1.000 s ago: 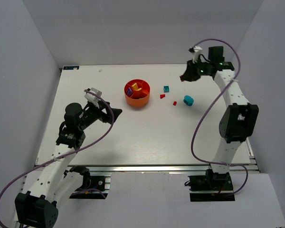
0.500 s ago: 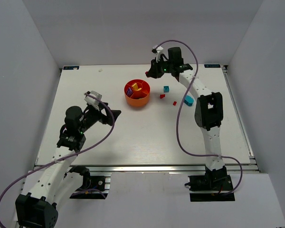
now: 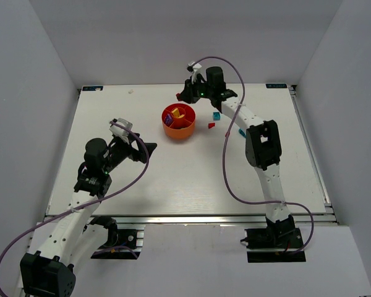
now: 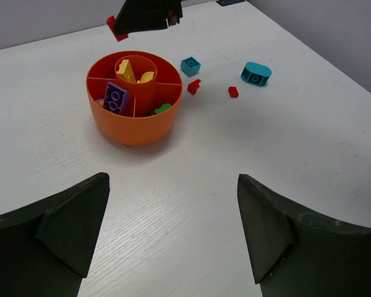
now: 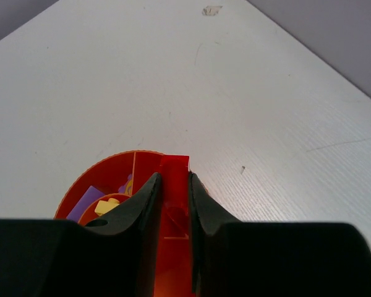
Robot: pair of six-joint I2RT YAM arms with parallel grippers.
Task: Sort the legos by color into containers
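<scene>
Sorting partly done: a red lego held at the bowl

The orange bowl point(image 3: 179, 122) sits far-middle on the table point(image 3: 204, 179), with yellow, purple and green legos point(image 4: 116, 98) inside. The right gripper point(image 5: 173, 180) pinches a red lego point(image 5: 174, 162) by the bowl's far rim. Two cyan legos point(image 4: 255, 73) and two red bits point(image 4: 194, 86) wait to its right. The left gripper point(image 4: 173, 229) hangs wide open, holding nothing. No writing can be read.

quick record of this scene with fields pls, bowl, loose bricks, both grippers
bowl: orange bowl, yellow pieces in hub, purple brick and green piece in separate wedges
loose on table: cyan brick, rounded cyan piece, two red bits
right gripper: shut on red plate, by bowl's far side
left gripper: open, empty, short of the bowl
</scene>
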